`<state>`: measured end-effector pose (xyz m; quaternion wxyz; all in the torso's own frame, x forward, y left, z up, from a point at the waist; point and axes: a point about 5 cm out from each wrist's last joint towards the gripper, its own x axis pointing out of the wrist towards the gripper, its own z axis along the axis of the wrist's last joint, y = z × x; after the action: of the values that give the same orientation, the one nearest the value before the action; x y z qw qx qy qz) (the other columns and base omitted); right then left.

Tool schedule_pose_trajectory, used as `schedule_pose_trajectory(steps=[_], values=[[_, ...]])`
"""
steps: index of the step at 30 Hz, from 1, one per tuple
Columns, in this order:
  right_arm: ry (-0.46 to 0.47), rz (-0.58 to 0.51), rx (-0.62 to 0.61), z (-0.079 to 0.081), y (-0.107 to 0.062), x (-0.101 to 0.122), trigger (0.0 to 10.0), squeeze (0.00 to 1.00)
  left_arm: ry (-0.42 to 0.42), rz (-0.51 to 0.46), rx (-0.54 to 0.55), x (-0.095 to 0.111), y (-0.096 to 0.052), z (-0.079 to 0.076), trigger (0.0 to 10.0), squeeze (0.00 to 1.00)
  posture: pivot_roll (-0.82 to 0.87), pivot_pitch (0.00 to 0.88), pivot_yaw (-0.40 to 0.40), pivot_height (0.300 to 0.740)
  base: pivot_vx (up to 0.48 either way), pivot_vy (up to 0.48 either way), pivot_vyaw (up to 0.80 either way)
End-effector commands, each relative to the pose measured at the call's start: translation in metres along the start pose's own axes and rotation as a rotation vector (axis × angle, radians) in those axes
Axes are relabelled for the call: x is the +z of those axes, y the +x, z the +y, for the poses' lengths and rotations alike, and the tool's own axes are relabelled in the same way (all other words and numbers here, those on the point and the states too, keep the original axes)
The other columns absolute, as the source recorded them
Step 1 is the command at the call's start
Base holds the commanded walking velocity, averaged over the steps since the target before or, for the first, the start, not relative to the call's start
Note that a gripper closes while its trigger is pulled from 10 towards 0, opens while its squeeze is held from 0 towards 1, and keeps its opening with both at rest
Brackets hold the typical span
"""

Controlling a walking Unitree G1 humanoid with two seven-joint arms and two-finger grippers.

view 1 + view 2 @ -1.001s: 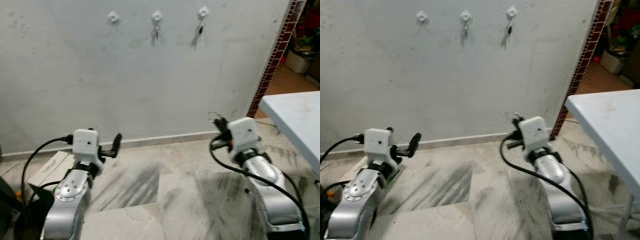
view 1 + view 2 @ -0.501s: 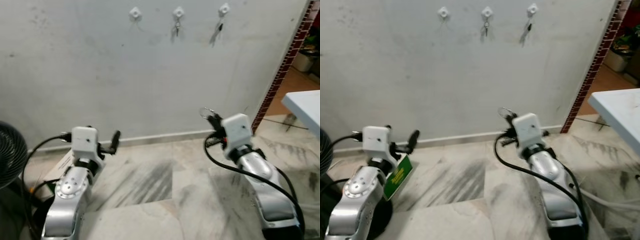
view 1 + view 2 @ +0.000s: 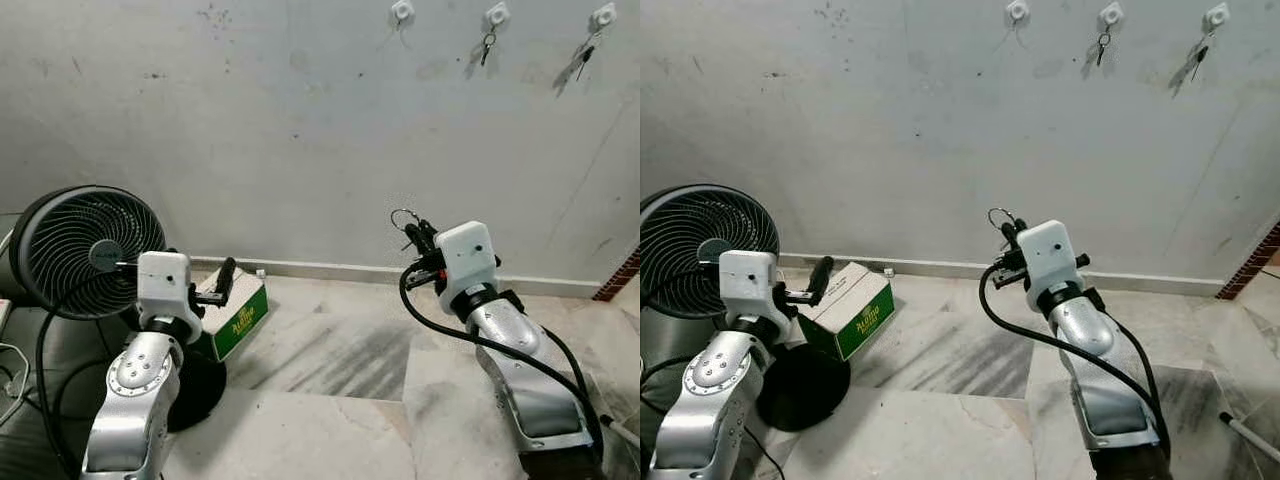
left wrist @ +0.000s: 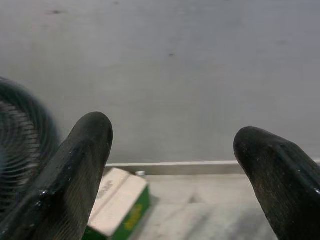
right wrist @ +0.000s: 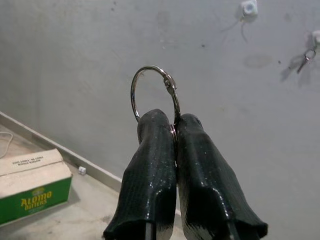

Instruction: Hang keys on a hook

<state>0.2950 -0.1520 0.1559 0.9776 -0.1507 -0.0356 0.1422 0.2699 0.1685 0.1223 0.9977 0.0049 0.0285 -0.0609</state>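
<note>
The ring (image 5: 155,95), a thin silver loop, stands up out of the right gripper (image 5: 172,131), whose 2 fingers are pinched tight on its lower edge; no key blade can be made out on it. It sits low before the wall (image 3: 250,130), well below the 3 hooks (image 3: 402,12). Since 0.5 s ago the camera has swung left, so the hooks now lie at the upper right and a fan (image 3: 80,250) and a box (image 3: 235,310) have come into view. The 2 right-hand hooks each carry keys (image 3: 487,45); the left one is bare. The left gripper (image 4: 175,150) is spread wide, holding nothing, above the box.
</note>
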Motion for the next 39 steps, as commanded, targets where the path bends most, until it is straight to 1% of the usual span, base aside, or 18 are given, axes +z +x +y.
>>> schedule_pose_trajectory(steps=[1,7,14,18,20,28,31,39], values=[[-0.001,-0.012,-0.006,-0.002,0.001,0.003,10.0,0.00,-0.005,-0.020,-0.023,0.005,0.002,-0.002,10.0,0.00,0.00,0.000,0.045,0.740,0.000,0.000,0.00],[0.022,-0.008,-0.031,-0.003,0.000,0.003,10.0,0.00,-0.011,-0.025,-0.030,0.005,0.004,-0.004,10.0,0.00,0.00,0.000,0.043,0.740,0.000,0.000,0.00],[0.035,-0.001,-0.035,-0.002,0.001,0.003,10.0,0.00,-0.043,-0.043,-0.080,0.008,0.008,-0.010,10.0,0.00,-0.01,0.000,0.047,0.740,0.000,0.000,0.00],[0.053,-0.014,-0.026,-0.001,0.003,0.006,10.0,0.00,-0.068,-0.051,-0.101,0.011,0.009,-0.014,10.0,0.00,-0.01,0.000,0.044,0.740,0.264,0.000,-0.70],[0.042,-0.023,-0.022,-0.001,0.003,0.007,10.0,0.00,-0.067,-0.050,-0.101,0.010,0.008,-0.014,10.0,0.00,-0.01,0.000,0.044,0.740,0.277,0.000,-0.42],[0.038,-0.019,-0.019,-0.001,0.004,0.008,10.0,0.00,-0.086,-0.045,-0.123,0.006,0.005,-0.020,10.0,0.00,-0.01,0.000,0.036,0.740,0.330,0.000,0.00],[0.033,-0.020,-0.019,-0.002,0.004,0.009,10.0,0.00,-0.090,-0.046,-0.133,0.006,0.005,-0.021,10.0,0.00,-0.01,0.000,0.036,0.740,0.370,0.249,0.00],[0.001,-0.025,-0.003,-0.006,0.003,0.013,10.0,0.00,-0.105,-0.070,-0.137,0.008,0.015,-0.027,10.0,0.00,-0.06,0.000,-0.006,0.740,0.372,0.249,0.00]])
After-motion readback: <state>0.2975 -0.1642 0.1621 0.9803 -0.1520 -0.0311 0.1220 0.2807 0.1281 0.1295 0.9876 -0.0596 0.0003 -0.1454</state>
